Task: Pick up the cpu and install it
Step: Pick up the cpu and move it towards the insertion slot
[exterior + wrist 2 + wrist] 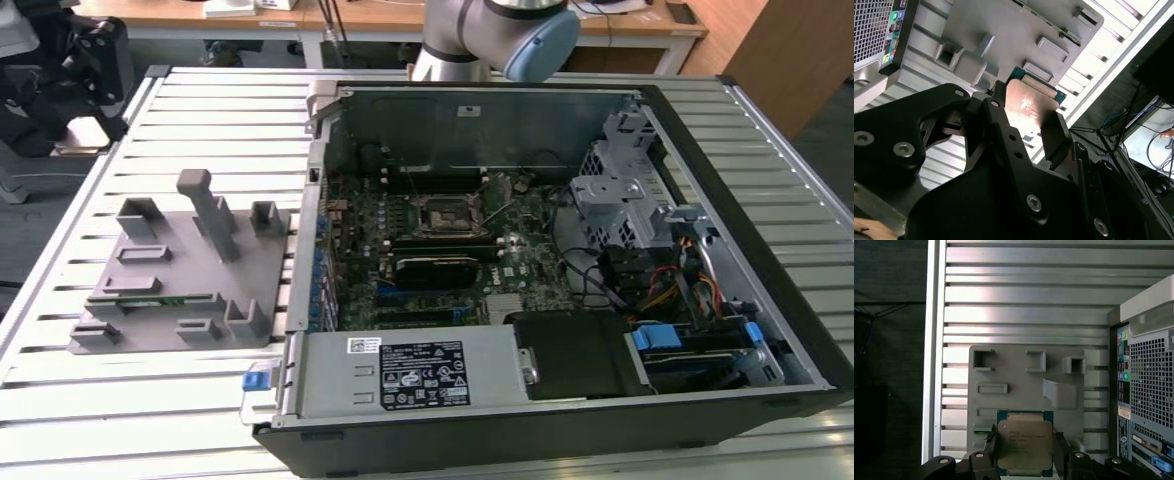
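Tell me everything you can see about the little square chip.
The chip is a flat square with a silvery metal top plate, faint print on it, and a thin green rim. Two black fingers clamp its opposite edges, holding it in the air above the grey tray on the slatted table.

Silvery cpu [1025, 440] with green rim, black hand [1026, 452], grey holder plate [1014, 375], ribbed silver table [1024, 300]
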Available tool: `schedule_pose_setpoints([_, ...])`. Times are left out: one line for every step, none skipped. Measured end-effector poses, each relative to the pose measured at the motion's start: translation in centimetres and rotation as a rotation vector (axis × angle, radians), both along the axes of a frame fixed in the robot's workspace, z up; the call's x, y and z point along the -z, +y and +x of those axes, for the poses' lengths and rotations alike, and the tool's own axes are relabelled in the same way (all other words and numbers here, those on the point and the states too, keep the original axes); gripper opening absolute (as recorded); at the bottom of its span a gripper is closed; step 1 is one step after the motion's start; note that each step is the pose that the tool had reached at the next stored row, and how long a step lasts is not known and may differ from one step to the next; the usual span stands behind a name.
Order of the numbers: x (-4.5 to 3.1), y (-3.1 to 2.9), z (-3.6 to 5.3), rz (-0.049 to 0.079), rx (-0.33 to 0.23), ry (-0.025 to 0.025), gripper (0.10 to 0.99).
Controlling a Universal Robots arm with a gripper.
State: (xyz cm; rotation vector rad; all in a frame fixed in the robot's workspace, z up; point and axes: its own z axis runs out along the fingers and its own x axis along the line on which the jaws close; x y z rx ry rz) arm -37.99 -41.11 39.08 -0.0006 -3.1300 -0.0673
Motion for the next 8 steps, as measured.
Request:
schedule_pose_setpoints([0.00,0.00,0.21,0.000,0.000,0.0000,0.525])
schedule_pose_setpoints([0.00,0.00,0.42,0.000,0.000,0.0000,0.525])
schedule_pose_setpoints([0.00,0.00,0.63,0.000,0.000,0.0000,0.525])
schedule_pose_setpoints([0.00,0.00,0.87,0.000,0.000,0.0000,0.525])
schedule_pose_setpoints([0.00,0.00,1.11,0.000,0.000,0.0001,0.525])
schedule_pose_setpoints([-0.01,0.00,1.36,0.000,0.000,0.0001,0.525])
schedule_pose_setpoints([-0.01,0.00,1.60,0.000,0.000,0.0001,0.525])
schedule_pose_setpoints([0.00,0.00,1.84,0.000,0.000,0.0000,0.525])
